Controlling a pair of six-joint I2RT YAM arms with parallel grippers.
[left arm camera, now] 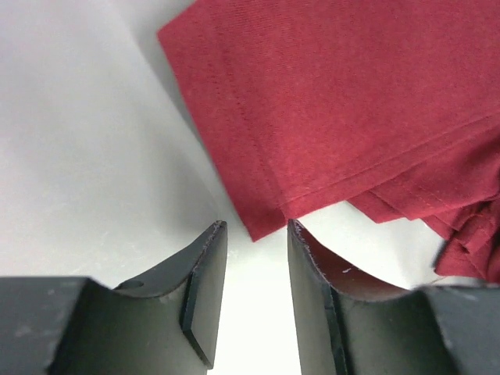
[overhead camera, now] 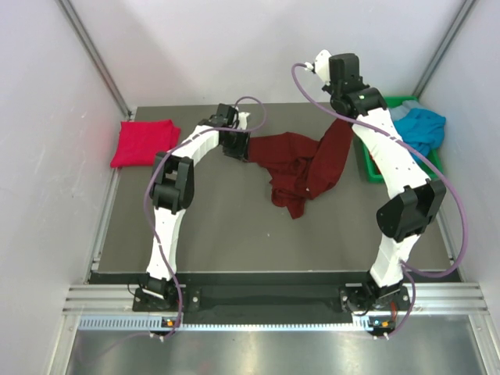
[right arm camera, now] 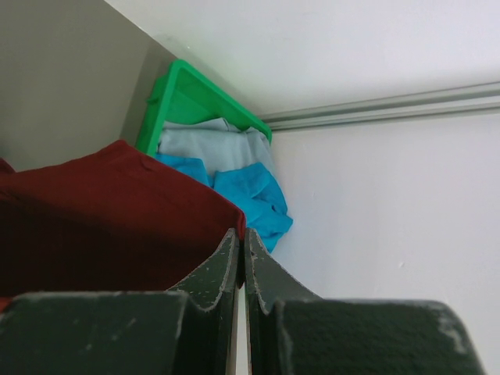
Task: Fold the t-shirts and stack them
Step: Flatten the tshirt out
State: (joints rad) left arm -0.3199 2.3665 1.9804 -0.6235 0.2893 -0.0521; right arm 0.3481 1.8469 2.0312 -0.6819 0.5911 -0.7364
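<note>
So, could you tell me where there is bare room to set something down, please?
Bare: the near half of the mat, between left arm and right arm, before the maroon shirt. Crowded: far edge, crimson shirt to green bin.

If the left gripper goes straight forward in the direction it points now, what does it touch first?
The left gripper, jaws open, would most likely meet the hemmed corner of the maroon t-shirt just ahead; exact depth is unclear.
</note>
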